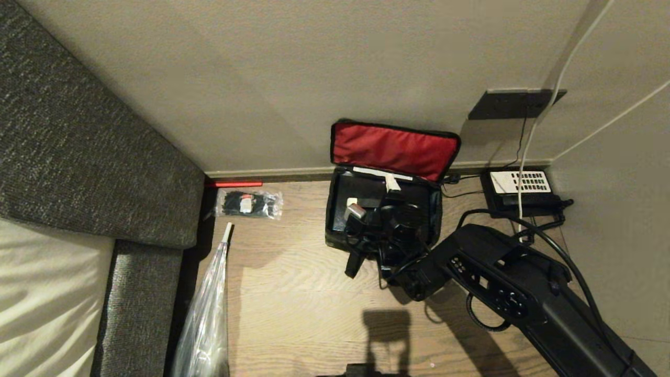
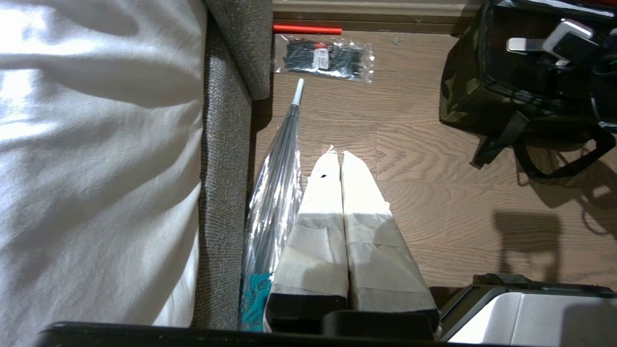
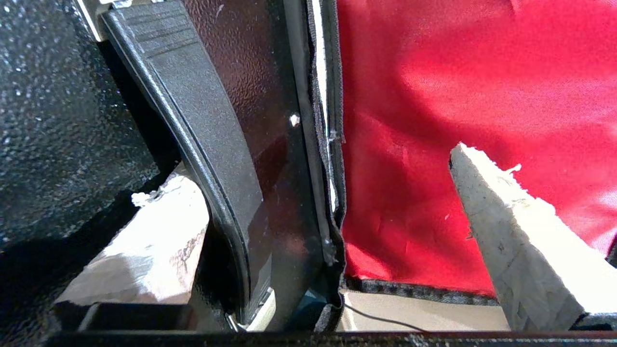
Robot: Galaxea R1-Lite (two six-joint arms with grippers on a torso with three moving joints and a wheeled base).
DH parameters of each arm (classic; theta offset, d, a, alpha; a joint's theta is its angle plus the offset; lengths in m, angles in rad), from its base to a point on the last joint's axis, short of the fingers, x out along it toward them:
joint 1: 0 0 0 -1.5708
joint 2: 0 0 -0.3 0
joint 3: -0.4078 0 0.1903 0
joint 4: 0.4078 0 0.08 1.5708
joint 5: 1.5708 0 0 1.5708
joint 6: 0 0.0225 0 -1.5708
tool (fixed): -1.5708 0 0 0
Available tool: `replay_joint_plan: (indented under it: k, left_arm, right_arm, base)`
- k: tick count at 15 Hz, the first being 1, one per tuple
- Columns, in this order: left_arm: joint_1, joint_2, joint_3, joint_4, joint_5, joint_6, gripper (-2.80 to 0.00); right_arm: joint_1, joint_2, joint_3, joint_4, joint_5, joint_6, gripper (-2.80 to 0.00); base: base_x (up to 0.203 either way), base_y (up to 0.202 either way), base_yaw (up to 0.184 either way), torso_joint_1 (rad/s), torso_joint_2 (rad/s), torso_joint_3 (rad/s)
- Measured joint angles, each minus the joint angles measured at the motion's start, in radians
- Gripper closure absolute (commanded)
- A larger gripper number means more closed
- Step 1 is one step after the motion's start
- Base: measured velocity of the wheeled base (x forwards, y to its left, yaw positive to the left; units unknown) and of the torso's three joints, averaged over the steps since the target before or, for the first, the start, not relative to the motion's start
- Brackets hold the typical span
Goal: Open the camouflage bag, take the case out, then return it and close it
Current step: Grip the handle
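The camouflage bag (image 1: 335, 230) (image 2: 462, 96) stands open on the wooden floor, its red-lined lid (image 1: 392, 149) (image 3: 458, 86) leaning back on the wall. Inside it lies the black case (image 1: 366, 191) (image 3: 226, 144). My right gripper (image 1: 372, 201) (image 3: 299, 173) reaches down into the bag and is open wide. One taped finger (image 3: 144, 241) sits beside the case's edge, the other (image 3: 520, 231) shows in front of the red lining, and neither presses on anything. My left gripper (image 2: 340, 154) is shut and empty, parked over the floor next to the sofa.
A black desk phone (image 1: 518, 188) and a wall plate with cables (image 1: 513, 103) are right of the bag. A packet of black cable ties (image 1: 248, 204) (image 2: 323, 55), a red stick (image 1: 233, 184) and a clear-wrapped long item (image 1: 209, 303) lie by the grey sofa (image 1: 104, 157).
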Motion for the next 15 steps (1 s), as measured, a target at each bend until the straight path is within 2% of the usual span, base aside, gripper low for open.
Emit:
replay_joint_plan:
  k: [8,9,10,15]
  left_arm:
    - [0.0,0.0,0.0,0.0,0.0,0.0,0.0]
    - [0.0,0.0,0.0,0.0,0.0,-0.001,0.0]
    - [0.0,0.0,0.0,0.0,0.0,0.0,0.0]
    - [0.0,0.0,0.0,0.0,0.0,0.0,0.0]
  right_arm:
    - [-0.009,0.028,-0.074,-0.01,0.005,0.009,-2.8]
    - [-0.009,0.03,-0.076,-0.01,0.007,0.017,-0.93]
    - [-0.009,0.032,-0.078,-0.011,0.008,0.021,0.0]
    - [-0.009,0.036,-0.074,-0.01,0.016,0.038,0.0]
  base:
    - [0.0,0.0,0.0,0.0,0.0,0.0]
    - [0.0,0.0,0.0,0.0,0.0,0.0]
    - [0.0,0.0,0.0,0.0,0.0,0.0]
    - [0.0,0.0,0.0,0.0,0.0,0.0]
